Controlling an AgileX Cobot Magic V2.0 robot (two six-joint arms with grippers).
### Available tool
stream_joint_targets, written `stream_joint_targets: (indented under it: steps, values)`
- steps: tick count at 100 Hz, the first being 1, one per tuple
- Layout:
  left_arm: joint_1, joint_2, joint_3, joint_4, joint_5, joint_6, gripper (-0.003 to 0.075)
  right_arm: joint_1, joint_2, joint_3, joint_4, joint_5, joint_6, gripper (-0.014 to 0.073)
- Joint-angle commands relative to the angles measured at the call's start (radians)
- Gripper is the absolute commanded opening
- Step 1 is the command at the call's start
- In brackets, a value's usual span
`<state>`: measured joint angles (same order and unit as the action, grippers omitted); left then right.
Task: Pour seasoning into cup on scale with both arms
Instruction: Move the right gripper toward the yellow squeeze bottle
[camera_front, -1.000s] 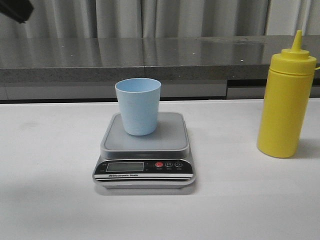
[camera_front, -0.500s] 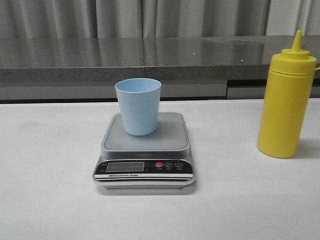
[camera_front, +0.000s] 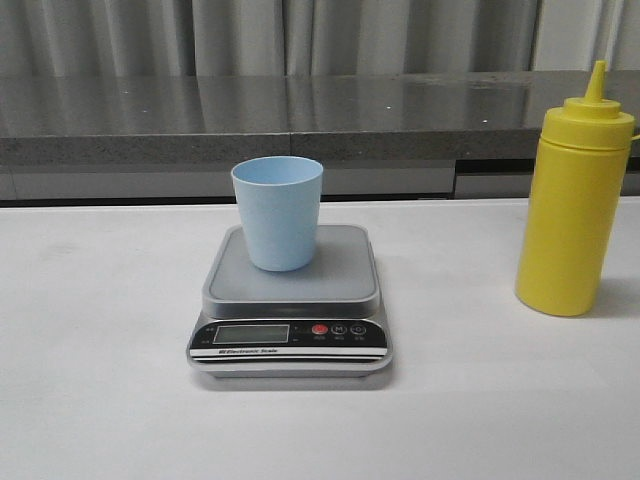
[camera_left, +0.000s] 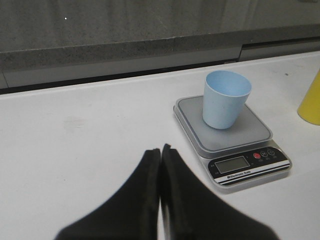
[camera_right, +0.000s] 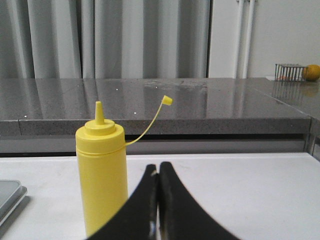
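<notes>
The pale blue cup (camera_front: 277, 212) stands upright on the silver plate of the scale (camera_front: 290, 295) at the table's middle; both also show in the left wrist view, cup (camera_left: 226, 99) and scale (camera_left: 235, 145). The yellow seasoning bottle (camera_front: 573, 205) stands upright at the right, nozzle uncapped, its small cap dangling on a tether (camera_right: 167, 100). My left gripper (camera_left: 160, 149) is shut and empty, hovering short of the scale. My right gripper (camera_right: 158, 167) is shut and empty, just beside the seasoning bottle (camera_right: 101, 175). Neither gripper shows in the front view.
A grey stone counter ledge (camera_front: 300, 110) runs behind the white table (camera_front: 100, 380), with curtains beyond. A small wire basket with an orange fruit (camera_right: 305, 72) sits far off on the counter.
A dark arm part at the front view's top left corner earlier has left the picture. Cup, scale and bottle have not moved.
</notes>
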<state>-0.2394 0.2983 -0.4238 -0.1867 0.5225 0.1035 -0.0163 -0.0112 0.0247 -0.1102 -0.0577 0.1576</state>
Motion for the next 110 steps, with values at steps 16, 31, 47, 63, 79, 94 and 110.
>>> stream_joint_targets:
  steps: [16, 31, 47, 63, 79, 94, 110]
  values:
    - [0.002, 0.000, -0.019, -0.017, -0.080, -0.009, -0.0020, -0.004, 0.006, -0.162, 0.028, 0.175, 0.002, -0.0067]
    - [0.002, 0.000, -0.019, -0.017, -0.080, -0.009, -0.0020, -0.004, 0.099, -0.236, 0.028, 0.264, 0.002, -0.0067]
    - [0.002, 0.000, -0.019, -0.017, -0.082, -0.009, -0.0020, -0.004, 0.251, -0.290, 0.035, 0.288, 0.002, -0.0067]
    - [0.002, 0.000, -0.019, -0.017, -0.082, -0.009, -0.0020, -0.004, 0.403, -0.338, 0.085, 0.272, 0.002, -0.0032]
    - [0.002, 0.000, -0.019, -0.017, -0.082, -0.009, -0.0020, -0.004, 0.534, -0.350, 0.173, 0.211, 0.001, 0.0273]
    - [0.002, 0.000, -0.019, -0.017, -0.082, -0.009, -0.0020, -0.003, 0.621, -0.350, 0.173, 0.126, 0.000, 0.0628]
    - [0.002, 0.000, -0.019, -0.017, -0.082, -0.009, -0.0020, 0.028, 0.705, -0.350, 0.157, 0.005, 0.000, 0.0651]
